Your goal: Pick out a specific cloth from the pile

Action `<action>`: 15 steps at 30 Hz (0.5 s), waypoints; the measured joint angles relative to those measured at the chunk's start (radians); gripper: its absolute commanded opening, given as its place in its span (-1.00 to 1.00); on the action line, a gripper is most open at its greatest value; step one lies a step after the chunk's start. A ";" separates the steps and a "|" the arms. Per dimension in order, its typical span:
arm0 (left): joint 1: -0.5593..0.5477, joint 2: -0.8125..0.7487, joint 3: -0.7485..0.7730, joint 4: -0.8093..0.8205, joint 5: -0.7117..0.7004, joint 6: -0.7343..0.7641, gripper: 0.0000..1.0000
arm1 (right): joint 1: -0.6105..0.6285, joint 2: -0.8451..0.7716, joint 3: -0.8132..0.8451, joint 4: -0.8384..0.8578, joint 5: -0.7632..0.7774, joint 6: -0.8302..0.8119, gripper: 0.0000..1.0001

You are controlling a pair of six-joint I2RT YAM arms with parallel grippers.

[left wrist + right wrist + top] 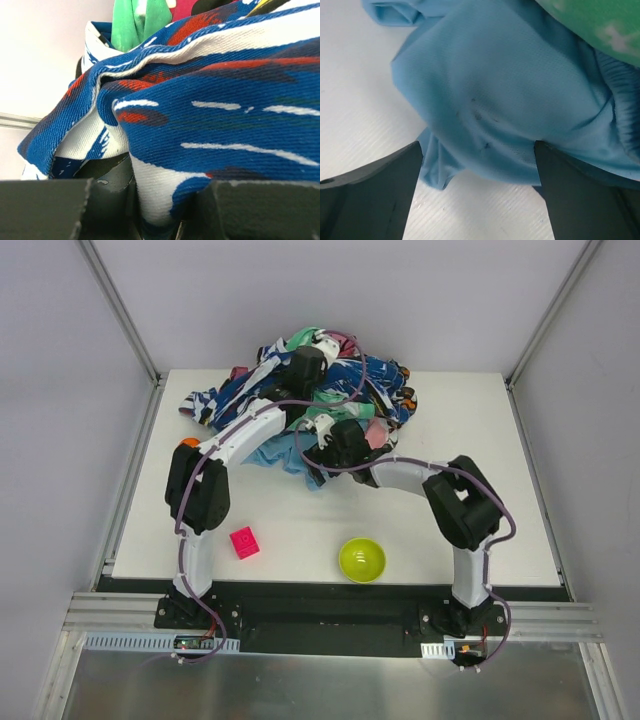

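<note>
The pile (325, 380) of many-coloured patterned fabrics lies at the back centre of the table. The plain light blue cloth (275, 453) sticks out from under its near-left edge and fills the right wrist view (510, 95). My right gripper (320, 445) is open, its jaws on either side of the cloth's near fold (477, 150), low over the table. My left gripper (308, 365) is on top of the pile. It is shut on a fold of dark blue-and-white patterned cloth (160, 195) and holds it up.
A green bowl (361, 559) and a pink cube (244, 542) sit near the table's front edge. A small orange object (190, 443) lies by the left arm. A green-and-white fabric (600, 25) lies over the light blue cloth.
</note>
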 measured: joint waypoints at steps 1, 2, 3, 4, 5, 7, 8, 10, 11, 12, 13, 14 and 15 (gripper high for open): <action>0.009 -0.002 0.000 -0.008 0.015 -0.016 -1.00 | 0.000 0.023 0.024 -0.019 0.015 -0.001 0.94; 0.016 -0.003 0.000 -0.012 0.033 -0.031 -1.00 | 0.000 0.055 0.068 -0.059 0.039 -0.003 0.97; 0.022 -0.005 -0.001 -0.016 0.051 -0.043 -1.00 | 0.001 0.074 0.097 -0.079 0.057 -0.003 0.98; 0.028 -0.007 -0.002 -0.021 0.066 -0.056 -1.00 | 0.003 0.095 0.140 -0.121 0.080 -0.004 0.97; 0.030 -0.010 -0.004 -0.025 0.078 -0.063 -1.00 | 0.005 0.115 0.182 -0.159 0.103 -0.005 0.92; 0.035 -0.013 -0.009 -0.034 0.100 -0.079 -1.00 | 0.008 0.149 0.264 -0.236 0.143 -0.006 0.87; 0.040 -0.014 -0.010 -0.037 0.109 -0.086 -1.00 | 0.011 0.161 0.293 -0.265 0.156 -0.007 0.84; 0.041 -0.015 -0.011 -0.042 0.119 -0.097 -1.00 | 0.015 0.189 0.352 -0.340 0.179 -0.007 0.79; 0.042 -0.016 -0.011 -0.047 0.126 -0.105 -1.00 | 0.018 0.200 0.367 -0.364 0.182 -0.009 0.72; 0.047 -0.016 -0.011 -0.049 0.133 -0.111 -1.00 | 0.019 0.207 0.376 -0.383 0.183 -0.011 0.63; 0.047 -0.017 -0.013 -0.054 0.140 -0.117 -1.00 | 0.020 0.215 0.380 -0.399 0.182 -0.012 0.51; 0.047 -0.018 -0.014 -0.058 0.144 -0.122 -1.00 | 0.021 0.223 0.381 -0.413 0.178 -0.013 0.32; 0.047 -0.019 -0.015 -0.062 0.148 -0.129 -1.00 | 0.022 0.230 0.381 -0.426 0.172 -0.010 0.10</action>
